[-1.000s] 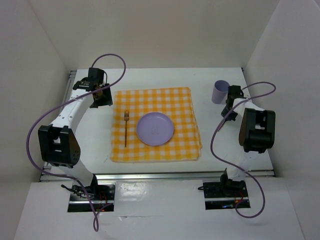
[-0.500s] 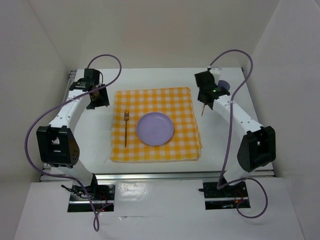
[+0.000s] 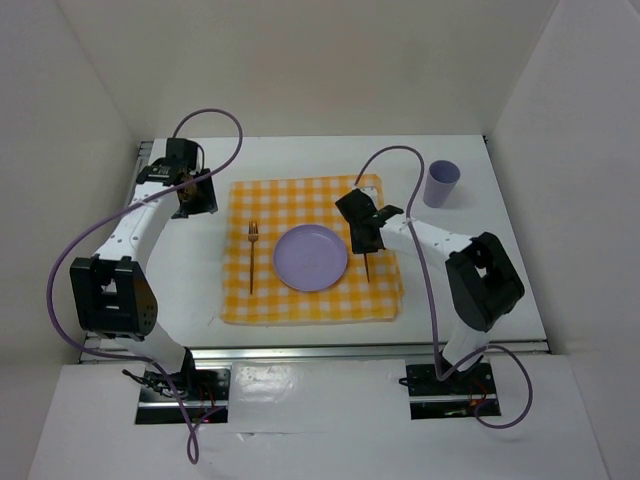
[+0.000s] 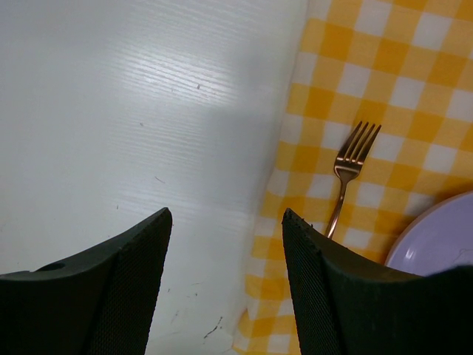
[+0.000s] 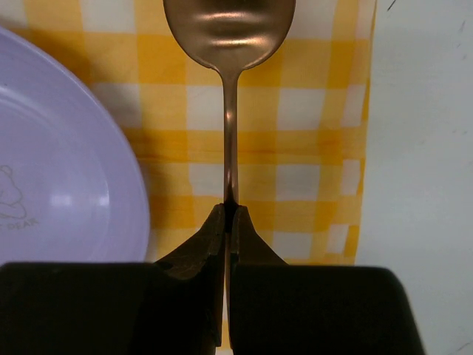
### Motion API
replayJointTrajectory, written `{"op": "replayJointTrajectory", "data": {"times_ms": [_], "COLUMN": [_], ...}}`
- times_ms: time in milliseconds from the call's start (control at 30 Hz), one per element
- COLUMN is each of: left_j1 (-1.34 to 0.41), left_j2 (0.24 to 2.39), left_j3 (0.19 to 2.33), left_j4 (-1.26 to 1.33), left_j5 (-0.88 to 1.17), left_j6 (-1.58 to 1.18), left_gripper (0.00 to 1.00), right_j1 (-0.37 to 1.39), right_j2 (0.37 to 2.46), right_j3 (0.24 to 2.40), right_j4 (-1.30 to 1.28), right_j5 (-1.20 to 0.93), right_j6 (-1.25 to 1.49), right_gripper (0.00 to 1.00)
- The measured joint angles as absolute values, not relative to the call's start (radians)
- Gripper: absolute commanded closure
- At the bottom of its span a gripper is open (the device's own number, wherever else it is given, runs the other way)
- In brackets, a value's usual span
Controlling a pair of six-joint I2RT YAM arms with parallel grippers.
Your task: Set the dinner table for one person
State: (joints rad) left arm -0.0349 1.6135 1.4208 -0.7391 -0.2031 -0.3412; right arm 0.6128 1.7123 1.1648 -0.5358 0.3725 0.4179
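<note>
White walls close in three sides of the dinner table, a broad white top with a metal rail along its near edge. A yellow-and-white checked cloth lies in the middle. White tabletop shows all round it: a band along the far side, a strip on the left, and a wider strip on the right.

On the cloth sits a lilac plate, near its middle. The right wrist view shows a faint bear drawing on the plate's face. A copper-coloured fork lies flat on the cloth just left of the plate, apart from it, tines pointing to the far side. A lilac cup stands upright on the bare table, well right of the cloth's far corner; what it holds cannot be made out.

The right gripper is clenched on the thin handle of a copper-coloured spoon. The spoon is over the cloth, between the plate's rim and the cloth's right edge. Whether it touches the cloth cannot be told.

The left gripper is released, jaws standing apart, above bare table just off the cloth's left edge near its far corner.
</note>
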Motion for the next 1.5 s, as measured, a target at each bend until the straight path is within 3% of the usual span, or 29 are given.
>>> {"op": "replayJointTrajectory", "data": {"times_ms": [400, 1433, 1500], "left_j1": [-0.035, -0.035, -0.035], "left_j2": [1.613, 1.612, 1.612], "left_j3": [1.405, 1.404, 1.404], "left_j4": [-0.738, -0.738, -0.738], "left_j5": [-0.204, -0.204, -0.204], "left_j6": [-0.338, -0.334, -0.334], "left_gripper": [0.31, 0.31, 0.31], "right_j1": [0.613, 0.613, 0.613], "right_j2": [1.834, 1.836, 1.837], "right_j3": [1.151, 1.152, 1.152], "right_j4": [-0.524, -0.517, -0.517], "right_j5": [0.359, 0.366, 0.366], "right_j6": [0.496, 0.433, 0.434], "right_gripper": [1.00, 1.00, 0.94]}}
